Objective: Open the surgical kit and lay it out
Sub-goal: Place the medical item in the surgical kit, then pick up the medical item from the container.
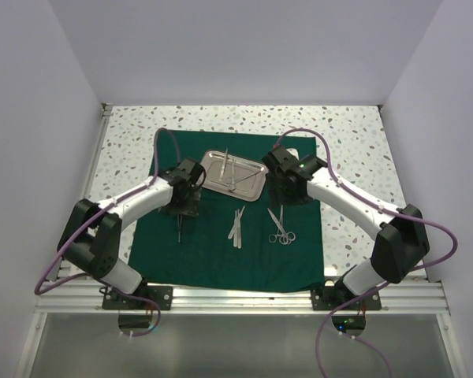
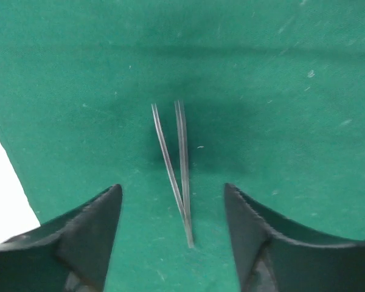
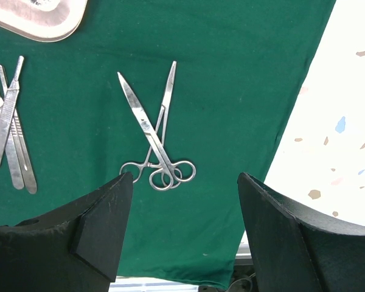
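text: none legible in any view | green cloth wrap [image 1: 221,264]: unmarked | steel tray [image 1: 254,179]: no engraving readable | scissors [image 3: 147,129]: no stamp readable

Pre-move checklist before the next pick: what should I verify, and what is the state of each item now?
1. Left gripper released: ok. Its jaws are apart and the tweezers lie on the green cloth between them, untouched.
2. Right gripper free: ok. It is open, empty, and above the ring-handled pair.
3. Cloth spread out: ok.
4. Steel tray emptied: not ok. Instruments lie in it.
5. Laid-out pieces separated: not ok. The ring-handled pair lies crossed.
6. Left gripper height above the tweezers: cannot tell.
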`<move>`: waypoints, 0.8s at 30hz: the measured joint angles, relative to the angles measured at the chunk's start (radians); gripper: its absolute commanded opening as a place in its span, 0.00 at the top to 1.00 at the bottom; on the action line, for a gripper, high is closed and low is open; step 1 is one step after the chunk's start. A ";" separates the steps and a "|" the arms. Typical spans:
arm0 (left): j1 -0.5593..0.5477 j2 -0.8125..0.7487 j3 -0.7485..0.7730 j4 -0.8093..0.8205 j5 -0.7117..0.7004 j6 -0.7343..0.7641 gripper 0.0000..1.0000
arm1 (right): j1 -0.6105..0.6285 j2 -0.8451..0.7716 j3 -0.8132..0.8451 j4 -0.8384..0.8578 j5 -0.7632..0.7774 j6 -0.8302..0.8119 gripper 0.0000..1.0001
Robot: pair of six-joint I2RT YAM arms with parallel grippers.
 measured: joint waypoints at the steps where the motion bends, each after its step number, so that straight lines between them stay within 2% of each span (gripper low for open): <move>1: 0.000 -0.001 0.008 -0.001 0.001 0.000 0.22 | 0.000 0.000 0.000 0.000 0.000 0.000 0.26; 4: 0.000 0.005 0.081 -0.016 0.001 0.002 0.22 | 0.000 0.000 0.000 0.000 0.001 0.001 0.26; 7: 0.000 0.053 0.233 -0.013 -0.003 0.026 0.27 | 0.000 -0.001 0.000 0.000 0.001 0.003 0.27; 13: 0.000 0.284 0.568 0.035 0.021 0.081 0.33 | 0.000 -0.003 0.001 -0.004 0.006 0.010 0.26; 19: 0.000 0.538 0.787 0.053 0.076 0.114 0.35 | 0.000 -0.005 0.012 -0.016 0.031 0.013 0.26; 24: 0.000 0.674 0.919 0.051 0.112 0.129 0.37 | 0.000 -0.006 0.018 -0.042 0.055 0.013 0.26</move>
